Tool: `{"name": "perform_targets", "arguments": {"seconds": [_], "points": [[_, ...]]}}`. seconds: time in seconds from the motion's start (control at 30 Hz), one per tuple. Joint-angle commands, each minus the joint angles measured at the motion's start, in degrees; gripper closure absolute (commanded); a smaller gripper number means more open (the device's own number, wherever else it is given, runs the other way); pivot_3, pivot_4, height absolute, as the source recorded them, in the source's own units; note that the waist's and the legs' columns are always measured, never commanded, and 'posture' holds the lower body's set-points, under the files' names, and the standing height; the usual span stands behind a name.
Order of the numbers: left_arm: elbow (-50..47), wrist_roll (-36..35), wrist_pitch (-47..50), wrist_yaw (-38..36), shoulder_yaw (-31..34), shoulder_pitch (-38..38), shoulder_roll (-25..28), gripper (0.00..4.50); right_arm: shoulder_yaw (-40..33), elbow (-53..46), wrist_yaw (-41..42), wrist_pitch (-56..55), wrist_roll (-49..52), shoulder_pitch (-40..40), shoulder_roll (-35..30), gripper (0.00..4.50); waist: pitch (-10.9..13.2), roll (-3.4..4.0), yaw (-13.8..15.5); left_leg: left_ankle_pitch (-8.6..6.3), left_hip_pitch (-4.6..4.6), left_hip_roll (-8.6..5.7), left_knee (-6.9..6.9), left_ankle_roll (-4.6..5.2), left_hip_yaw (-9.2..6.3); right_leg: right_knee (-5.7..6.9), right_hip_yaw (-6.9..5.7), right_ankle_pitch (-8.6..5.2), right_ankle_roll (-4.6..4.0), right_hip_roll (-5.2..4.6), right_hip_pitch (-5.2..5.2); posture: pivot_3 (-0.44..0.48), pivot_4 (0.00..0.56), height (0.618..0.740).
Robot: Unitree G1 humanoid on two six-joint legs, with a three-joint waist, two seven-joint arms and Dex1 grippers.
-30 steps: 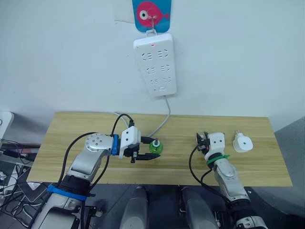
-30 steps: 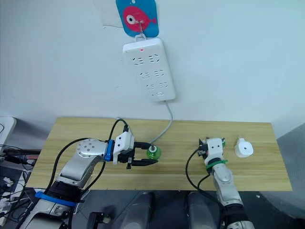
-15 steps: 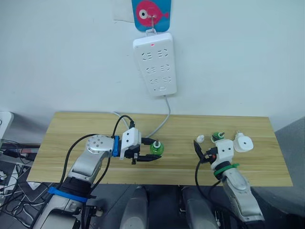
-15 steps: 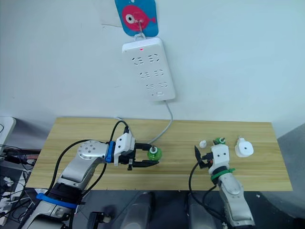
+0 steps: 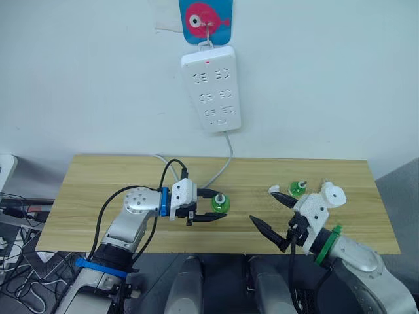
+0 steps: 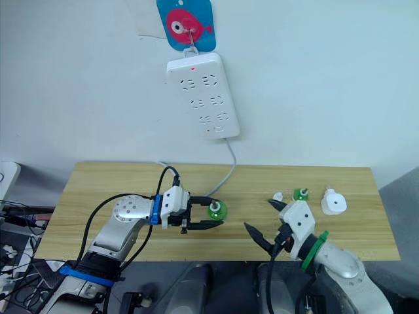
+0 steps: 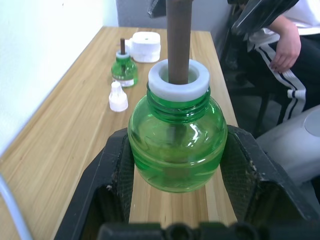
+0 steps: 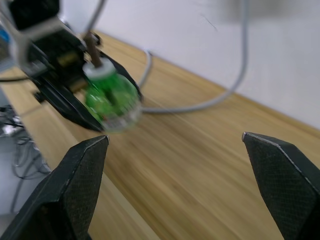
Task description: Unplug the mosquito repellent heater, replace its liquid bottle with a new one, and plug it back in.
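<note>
The right hand (image 5: 273, 218) had drawn back from the white cap, fingers apart and empty, leaving heater and old bottle (image 5: 298, 190) on the counter (image 5: 98, 176). The left hand (image 5: 211, 205) stayed clamped on the new bottle (image 5: 219, 203), ready for fitting.

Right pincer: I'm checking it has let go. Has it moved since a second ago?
Yes. The right pincer has lifted away from the white cap, open.

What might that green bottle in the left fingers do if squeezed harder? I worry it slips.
The green bottle looks round-bellied and glossy, so it could squirt out of the left gripper. It seems thin plastic, probably light. Its tall wick may make it tippy.
</note>
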Motion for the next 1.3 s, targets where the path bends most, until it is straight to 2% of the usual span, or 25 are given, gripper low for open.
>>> {"name": "perform_targets", "arguments": {"seconds": [0.03,0.2,0.5,0.6,0.87,0.9,1.2,1.3], "points": [[0.28,-0.1,-2.01,-0.27,-0.45,-1.14,-0.9,2.33,1.89,-3.91,0.59,4.08,4.51,-3.68,0.38,0.03,-0.01,-0.01,-0.03,0.0,0.0,0.0,0.0,0.0,0.0,0.0,-0.01,0.0,0.0,0.0,0.0,0.207,0.243,0.74],[1.69,0.15,-4.07,-1.3,-1.45,-2.17,-1.63,2.33,5.29,-0.99,1.19,4.56,3.3,-9.16,0.62,0.03,-0.04,-0.05,-0.06,0.0,-0.02,-0.05,0.0,0.0,0.01,-0.01,-0.03,0.0,0.0,-0.01,0.0,0.209,0.241,0.74],[1.62,0.46,-4.0,-0.86,-1.46,-2.52,-2.77,2.33,9.05,2.61,1.43,4.17,1.03,-12.1,1.1,0.03,-0.11,-0.13,-0.03,0.0,0.0,-0.04,0.02,0.0,-0.02,0.04,-0.06,0.01,-0.01,-0.02,0.01,0.226,0.239,0.74],[0.9,0.36,-3.65,-0.64,-1.57,-2.33,-2.99,2.33,9.99,3.58,1.11,3.82,0.15,-12.08,1.38,0.59,-0.12,-0.13,-0.01,0.0,0.0,-0.04,0.02,0.0,-0.02,0.04,-0.07,0.02,-0.02,-0.02,0.01,0.23,0.239,0.74],[0.76,0.25,-3.15,-0.37,-1.78,-2.86,-3.54,2.33,11.06,6.65,1.25,1.76,-3.39,-13.02,1.74,3.52,-0.14,-0.14,0.0,0.0,0.02,-0.04,0.06,0.0,-0.02,0.07,-0.07,0.03,-0.02,-0.02,0.02,0.233,0.243,0.74],[0.87,0.29,-3.12,-0.32,-1.8,-2.97,-3.63,2.33,11.09,6.9,1.53,1.46,-3.7,-13.15,1.63,3.64,-0.14,-0.14,0.0,0.0,0.02,-0.04,0.06,0.0,-0.03,0.07,-0.07,0.03,-0.02,-0.02,0.03,0.233,0.241,0.74],[1.09,-0.18,-1.95,0.53,-1.64,-3.53,-4.34,2.33,9.76,6.62,1.59,0.99,-3.8,-12.85,2.49,3.64,-0.35,-0.27,0.02,0.0,0.02,-0.04,0.06,0.0,-0.04,0.07,-0.08,0.19,-0.29,-0.02,0.03,0.233,0.235,0.74],[-0.41,-2.95,-0.57,0.93,0.0,-3.01,-5.18,1.3,7.28,5.58,0.36,1.53,-1.96,-12.08,4.11,3.64,-0.43,-0.37,0.03,0.01,0.02,-0.04,0.06,0.0,-0.06,0.08,-0.1,0.19,-0.29,-0.02,0.04,0.231,0.238,0.74]]}}
